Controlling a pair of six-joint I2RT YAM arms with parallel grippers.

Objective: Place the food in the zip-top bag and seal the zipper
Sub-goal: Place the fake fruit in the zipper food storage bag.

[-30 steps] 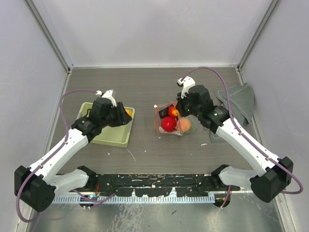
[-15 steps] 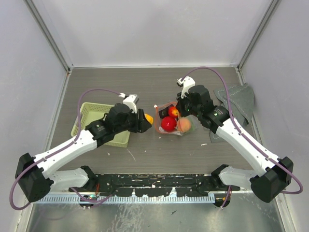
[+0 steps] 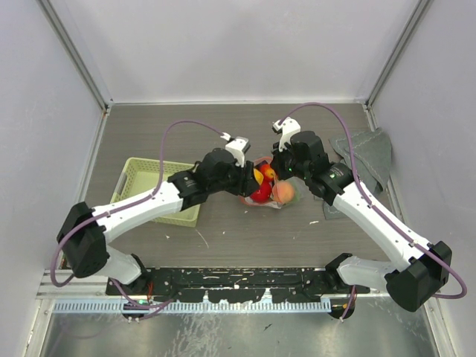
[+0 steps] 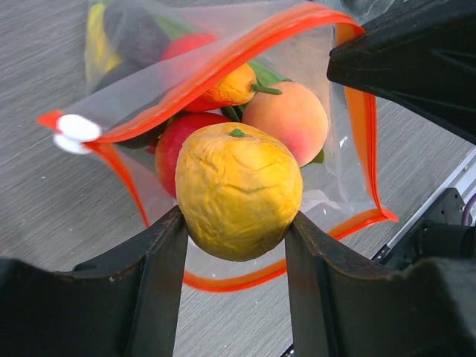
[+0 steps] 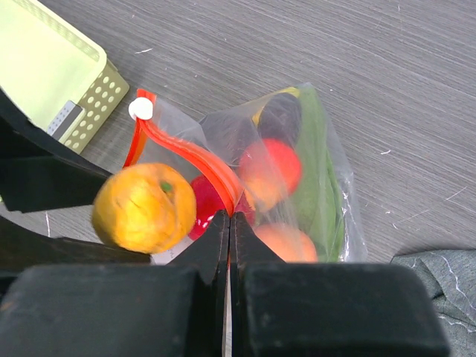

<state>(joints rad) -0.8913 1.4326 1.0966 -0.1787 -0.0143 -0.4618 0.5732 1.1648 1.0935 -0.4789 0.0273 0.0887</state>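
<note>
The zip-top bag point(image 3: 274, 195) lies at the table's centre with its mouth facing left. Inside it are food pieces: a peach point(image 4: 286, 119), a red fruit point(image 4: 172, 141), a dark purple piece point(image 5: 279, 115) and a leafy green one point(image 5: 316, 171). My right gripper point(image 5: 229, 216) is shut on the upper edge of the red-orange zipper point(image 5: 186, 152) and holds the mouth up and open. My left gripper point(image 4: 234, 217) is shut on a yellow-orange toy fruit point(image 4: 238, 190). It holds the fruit just in front of the open mouth, above the lower zipper strip point(image 4: 245, 279).
A pale green basket point(image 3: 141, 178) sits to the left, under the left arm. A grey folded cloth point(image 3: 368, 152) lies at the right by the wall. The two grippers stand very close together at the bag's mouth point(image 3: 256, 175).
The left arm has carried the yellow-orange fruit rightwards from over the basket to the bag's mouth. The right gripper and the bag have not moved.
</note>
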